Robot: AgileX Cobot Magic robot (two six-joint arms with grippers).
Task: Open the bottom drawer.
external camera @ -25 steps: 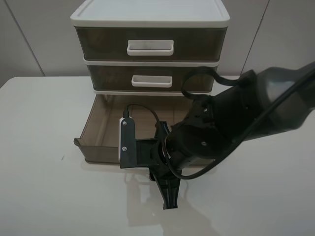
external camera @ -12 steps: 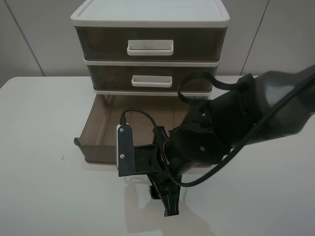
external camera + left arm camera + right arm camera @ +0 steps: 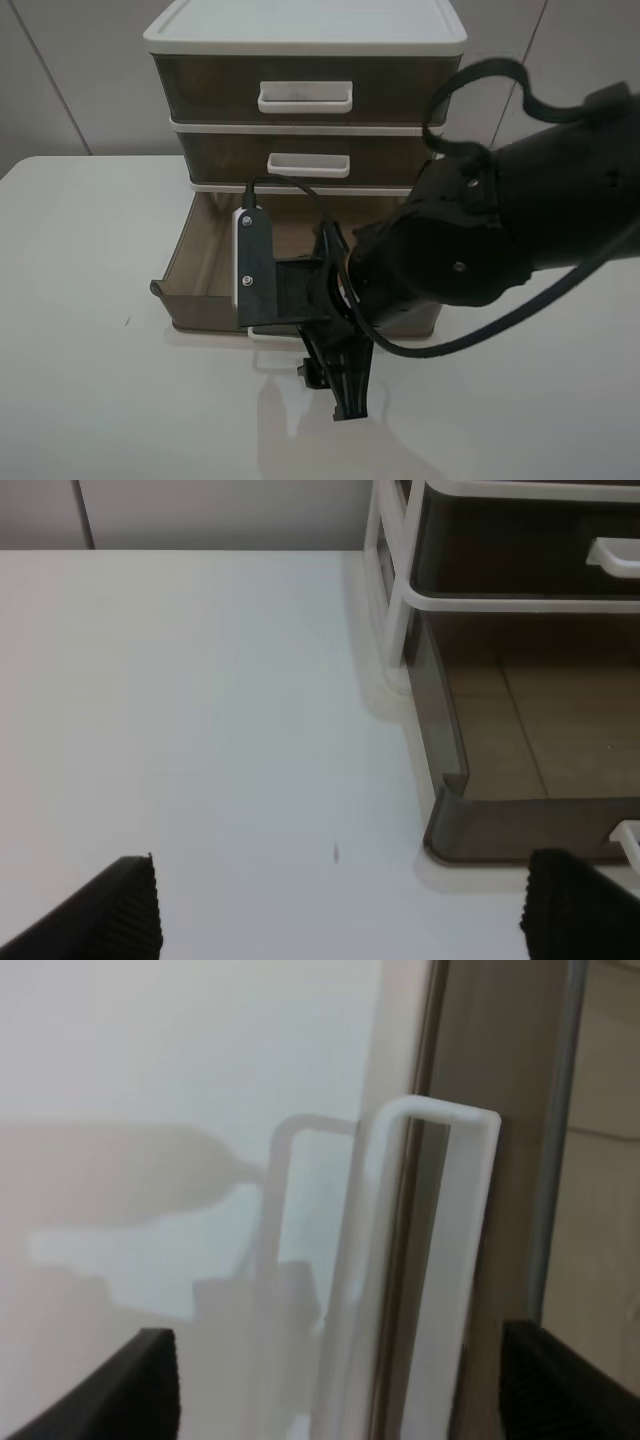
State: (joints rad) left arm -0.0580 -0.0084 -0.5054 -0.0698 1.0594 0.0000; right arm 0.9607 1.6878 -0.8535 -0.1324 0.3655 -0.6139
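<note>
The bottom drawer [image 3: 195, 270] of the white-framed unit stands pulled far out, smoky-brown and empty inside; it also shows in the left wrist view [image 3: 520, 730]. Its white loop handle [image 3: 430, 1260] sits on the front wall, and a corner of the handle [image 3: 628, 835] peeks in beside the left gripper. My right gripper [image 3: 325, 350] hovers just over the drawer front, open. In the right wrist view the right gripper [image 3: 355, 1385] has its dark fingers [image 3: 140, 1385] wide apart on either side of the handle, clear of it. My left gripper [image 3: 340, 920] hangs open over the bare table, left of the drawer.
The middle drawer [image 3: 310, 160] and top drawer [image 3: 305, 92] are shut, each with a white handle. The unit stands at the back of the white table [image 3: 90, 380], against a pale wall. The right arm's bulk hides the drawer's right half.
The right gripper's jaws have spread apart off the handle, and the arm has lifted and drawn slightly back toward the unit. The drawer stays where it was.
</note>
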